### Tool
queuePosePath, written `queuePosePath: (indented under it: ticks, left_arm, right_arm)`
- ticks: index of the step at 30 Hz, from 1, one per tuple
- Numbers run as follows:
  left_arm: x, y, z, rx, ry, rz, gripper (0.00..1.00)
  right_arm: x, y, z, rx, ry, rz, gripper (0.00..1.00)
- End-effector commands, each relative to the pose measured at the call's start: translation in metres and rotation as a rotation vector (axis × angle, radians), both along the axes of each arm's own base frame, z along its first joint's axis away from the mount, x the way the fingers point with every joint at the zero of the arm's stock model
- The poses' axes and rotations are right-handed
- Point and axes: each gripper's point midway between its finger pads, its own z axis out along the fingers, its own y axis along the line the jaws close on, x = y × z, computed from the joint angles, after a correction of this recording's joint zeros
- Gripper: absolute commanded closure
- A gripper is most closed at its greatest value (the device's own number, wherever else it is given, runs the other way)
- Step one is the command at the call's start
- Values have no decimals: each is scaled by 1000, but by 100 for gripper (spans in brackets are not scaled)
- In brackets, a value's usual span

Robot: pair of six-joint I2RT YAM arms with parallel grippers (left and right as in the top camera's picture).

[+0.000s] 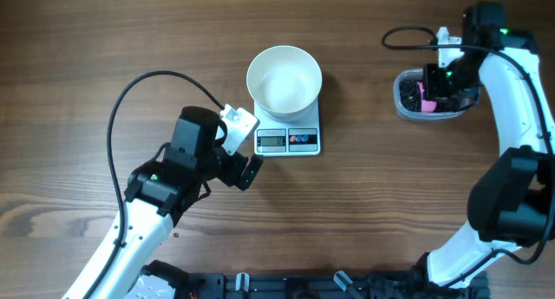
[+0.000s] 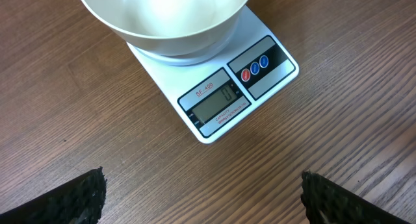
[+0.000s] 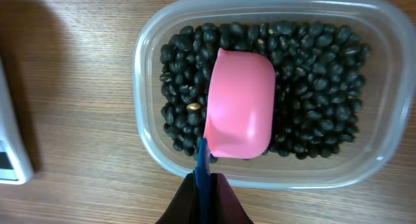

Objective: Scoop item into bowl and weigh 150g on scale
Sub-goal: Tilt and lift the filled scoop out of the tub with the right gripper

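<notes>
1. My right hand (image 3: 205, 185) is clamped shut on the blue handle (image 3: 202, 156) of a pink scoop (image 3: 240, 104).
2. The scoop lies on a heap of black beans (image 3: 318, 74) inside a clear tub (image 3: 144, 55), at the far right of the wooden surface (image 1: 373, 204).
3. My left hand (image 2: 203, 203) is spread wide and holds nothing. It hovers near the scale (image 2: 266, 62), on its display side.
4. The white bowl (image 1: 284, 78) sits on the scale, well apart from the tub. The display (image 2: 218, 100) reads zero.
</notes>
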Motion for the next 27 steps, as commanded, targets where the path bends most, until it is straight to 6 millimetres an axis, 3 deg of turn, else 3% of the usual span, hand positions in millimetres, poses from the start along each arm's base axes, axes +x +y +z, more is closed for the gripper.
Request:
queuePosePath:
  ticks: [1,11,27]
  left_arm:
    - [0,1,-3,4,5,-6,0]
    - [0,1,-3,4,5,-6,0]
    - [0,1,-3,4,5,-6,0]
  right_arm:
    - [-5,18,-8,164,40,-13,96]
    - [0,-7,-7,189,29,-184,96]
    - [4,-41,13,449,-71,-313,96]
